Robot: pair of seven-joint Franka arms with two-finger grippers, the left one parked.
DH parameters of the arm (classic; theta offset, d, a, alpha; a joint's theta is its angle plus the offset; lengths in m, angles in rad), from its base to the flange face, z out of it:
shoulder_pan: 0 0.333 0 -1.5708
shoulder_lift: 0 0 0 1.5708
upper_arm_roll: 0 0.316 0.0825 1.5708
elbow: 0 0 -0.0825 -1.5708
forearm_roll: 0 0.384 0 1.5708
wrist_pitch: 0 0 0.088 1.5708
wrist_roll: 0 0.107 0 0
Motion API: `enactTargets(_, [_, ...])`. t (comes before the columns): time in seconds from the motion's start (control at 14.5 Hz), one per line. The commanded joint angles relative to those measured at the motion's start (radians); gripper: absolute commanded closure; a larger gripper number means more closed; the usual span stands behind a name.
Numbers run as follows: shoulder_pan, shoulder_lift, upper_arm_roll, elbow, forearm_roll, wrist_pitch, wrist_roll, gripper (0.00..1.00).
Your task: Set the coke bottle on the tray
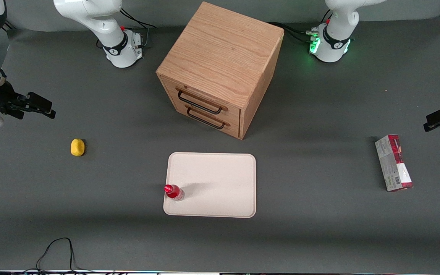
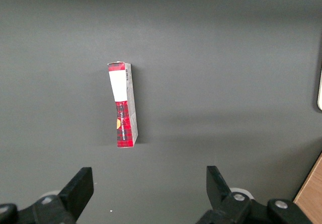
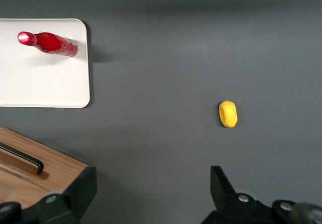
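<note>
Dark grey matting covered the whole table (image 1: pixel 319 236), and over the working arm's end of it the gripper (image 3: pixel 151 186) hung above bare mat with its jaws spread wide and nothing between them. Its two black fingers (image 3: pixel 83 189) had open mat on all sides. The small yellow lump (image 1: pixel 77 147) lay on the mat near the gripper, a little nearer the front camera and apart from everything else, with a broad strip of free surface between it and the tray (image 1: pixel 220 172). On that cream tray the coke bottle (image 1: pixel 173 191) stood upright, just inside the raised rim at the corner nearer the front camera and toward the working arm's end; the rest of the tray floor around it was bare. Its cap and label were red, but no lettering could be read on it. Farther from the front camera than the tray stood the wooden drawer box (image 1: pixel 220 65), turned at an angle, its two dark handles (image 1: pixel 201 103) facing the tray, with a gap of mat between box and tray. Well off toward the parked arm's end lay the red-and-grey carton (image 2: pixel 123 105), alone on the mat; it showed a white panel and small print too fine to read.
</note>
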Motion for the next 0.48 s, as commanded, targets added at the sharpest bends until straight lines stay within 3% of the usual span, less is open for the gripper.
enactTargets(0.0, [-0.002,-0.044,-0.022,-0.057,0.021,0.03,-0.008,0.0])
enactTargets(0.14, [-0.008,-0.044,-0.045,-0.055,0.019,0.03,-0.022,0.0])
enactTargets(0.28, [-0.077,-0.033,-0.013,-0.049,0.01,0.028,-0.071,0.0])
enactTargets(0.42, [-0.087,-0.028,0.0,-0.046,0.004,0.03,-0.106,0.0])
